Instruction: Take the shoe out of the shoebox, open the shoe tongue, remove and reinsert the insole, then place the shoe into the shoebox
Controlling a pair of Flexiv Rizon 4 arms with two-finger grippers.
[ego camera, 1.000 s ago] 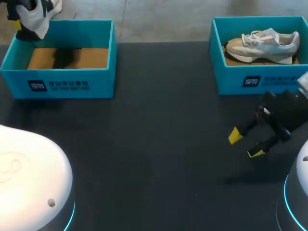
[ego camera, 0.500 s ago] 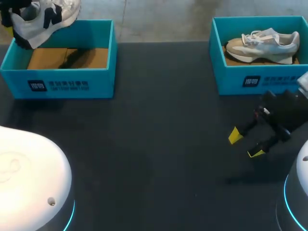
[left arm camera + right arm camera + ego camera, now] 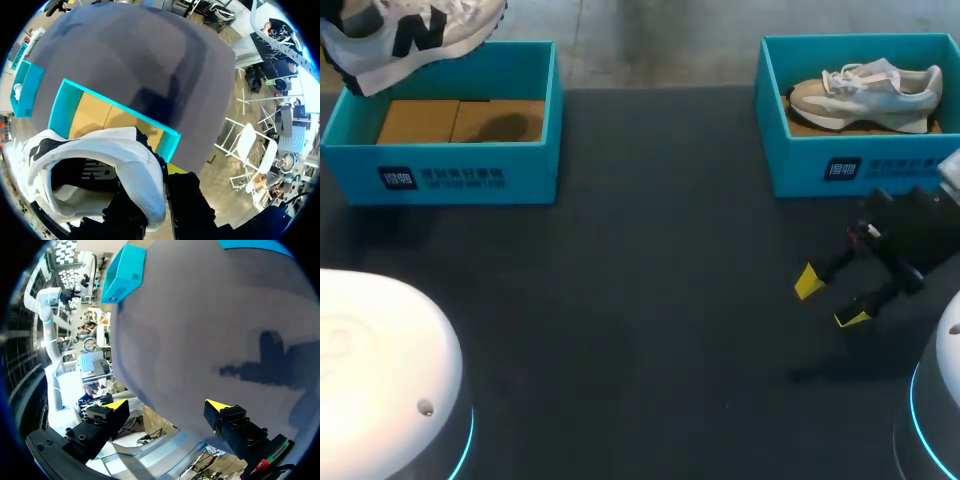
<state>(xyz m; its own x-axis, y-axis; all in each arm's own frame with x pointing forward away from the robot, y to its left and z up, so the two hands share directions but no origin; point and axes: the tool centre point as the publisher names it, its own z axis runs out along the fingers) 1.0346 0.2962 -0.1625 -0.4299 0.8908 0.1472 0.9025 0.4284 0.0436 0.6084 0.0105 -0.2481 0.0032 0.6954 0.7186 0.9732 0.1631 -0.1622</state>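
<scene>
While the left gripper is clamped on the heel wall of the white shoe, that shoe hangs in the air above the far left corner of the left shoebox, clear of its rim. In the left wrist view the shoe's open collar faces the camera, with one yellow fingertip showing just outside the heel; the other finger is hidden by the shoe. The left shoebox is teal and open-topped, and nothing lies on its brown cardboard floor, only the shoe's shadow. The right shoebox, also teal and open, stands at the far right of the dark table, well apart from the left one. A grey shoe lies inside it on its sole, toe toward the left wall. The right gripper hovers over bare table in front of that box, fingers spread apart, holding nothing.
</scene>
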